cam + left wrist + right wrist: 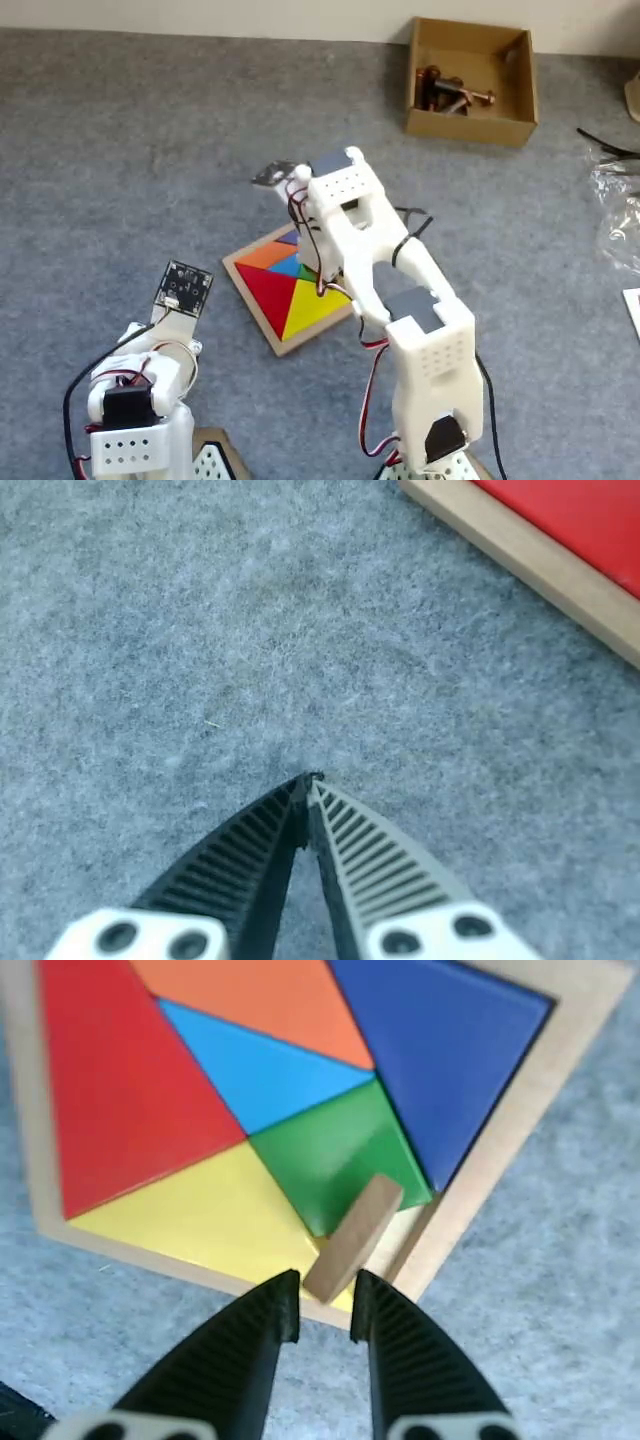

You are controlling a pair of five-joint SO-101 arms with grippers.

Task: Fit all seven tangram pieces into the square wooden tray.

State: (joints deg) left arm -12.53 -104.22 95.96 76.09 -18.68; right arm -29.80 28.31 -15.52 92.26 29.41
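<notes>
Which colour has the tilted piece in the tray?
The tilted piece is tan; right wrist view.

Light is coming in soft and even from overhead; the grey felt [120, 150] is reading bright all over. Right arm [360, 230] is throwing only faint shade over the tray [257, 303]. Tilted piece [352, 1232] is dropping a soft shadow beside itself. Green piece [335, 1155] is showing mild sheen, no hard glare.
</notes>
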